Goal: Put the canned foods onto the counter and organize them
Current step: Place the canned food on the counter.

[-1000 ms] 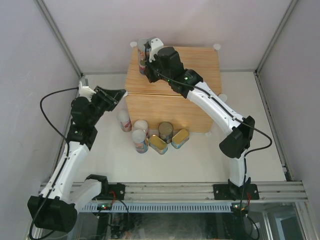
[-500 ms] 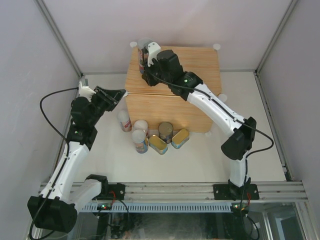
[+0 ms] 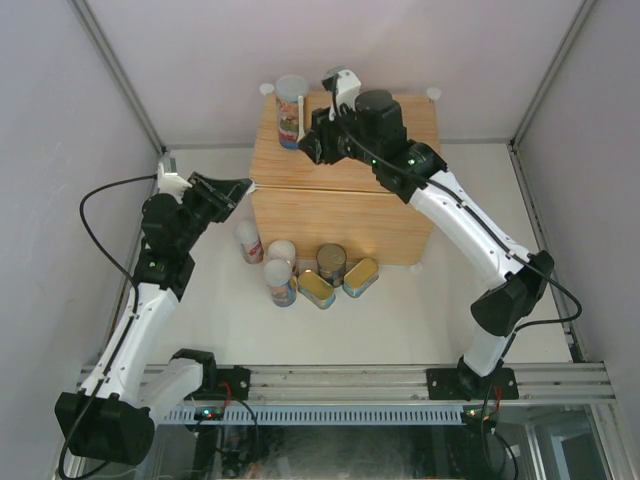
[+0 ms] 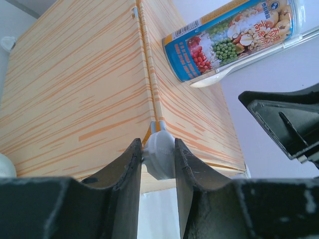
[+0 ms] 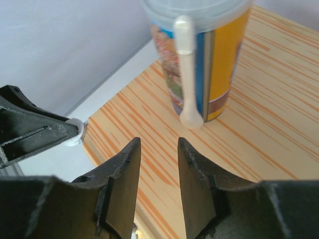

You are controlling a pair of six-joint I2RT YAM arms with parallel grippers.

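A tall white-lidded can stands upright on the back left corner of the wood-grain counter. My right gripper hovers just right of it, open and empty; in the right wrist view the can stands apart, ahead of the right gripper. My left gripper is shut on the white round connector at the counter's front left corner. On the table in front of the counter stand three more white-lidded cans, a dark metal-topped can and two flat gold tins.
White walls enclose the table on three sides, with metal posts at the back corners. The right arm's elbow hangs over the right part of the table. The left arm rises along the table's left side. A rail runs along the near edge.
My right gripper has opened, let go of the can on the counter and drawn back to the right. The can stays upright. The left arm has not moved.
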